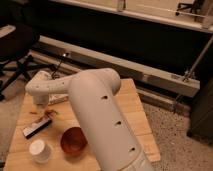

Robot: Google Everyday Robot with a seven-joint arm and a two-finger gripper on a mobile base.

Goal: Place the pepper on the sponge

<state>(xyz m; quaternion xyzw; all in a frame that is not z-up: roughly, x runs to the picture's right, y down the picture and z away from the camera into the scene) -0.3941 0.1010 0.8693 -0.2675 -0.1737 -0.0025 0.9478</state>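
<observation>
My white arm (pixel 95 115) fills the middle of the camera view and reaches left over the wooden table (pixel 130 107). The gripper (pixel 42 102) hangs at its left end, low over the table's left part, with its fingers hidden behind the wrist. Just below it lies the pepper (pixel 49 112), a small orange-red sliver on the wood. The sponge is in view, in front of the pepper.
The sponge, a long black-and-white block (pixel 36 128), lies in front of the pepper. A red bowl (pixel 74 140) and a white cup (pixel 39 150) stand nearer the front edge. A pale flat item (pixel 58 98) lies behind the wrist. An office chair (pixel 17 47) stands at far left.
</observation>
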